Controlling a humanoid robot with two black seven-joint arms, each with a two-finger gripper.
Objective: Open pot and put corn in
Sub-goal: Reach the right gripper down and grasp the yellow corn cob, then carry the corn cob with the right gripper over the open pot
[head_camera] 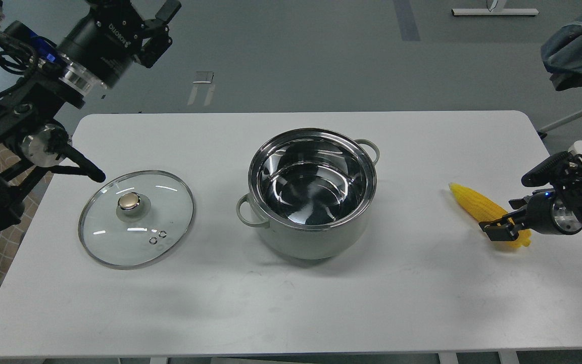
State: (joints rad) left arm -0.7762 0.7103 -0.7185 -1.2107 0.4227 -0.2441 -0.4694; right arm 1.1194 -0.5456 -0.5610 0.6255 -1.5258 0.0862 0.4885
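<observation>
The pot (pixel 316 237) stands open in the middle of the white table (pixel 291 303), its shiny steel inside bare. The yellow corn (pixel 475 203) lies on the table at the right, thin end toward the pot. My right gripper (pixel 505 216) is low at the corn's thick end, with one finger in front of the cob and one behind it. It looks open. My left gripper (pixel 162 28) is raised beyond the table's far left corner, open and empty.
The glass lid (pixel 137 217) with its brass knob lies flat on the table left of the pot. A black part of my left arm (pixel 81 167) reaches just beside the lid's far rim. A blue cloth (pixel 579 45) hangs at the top right.
</observation>
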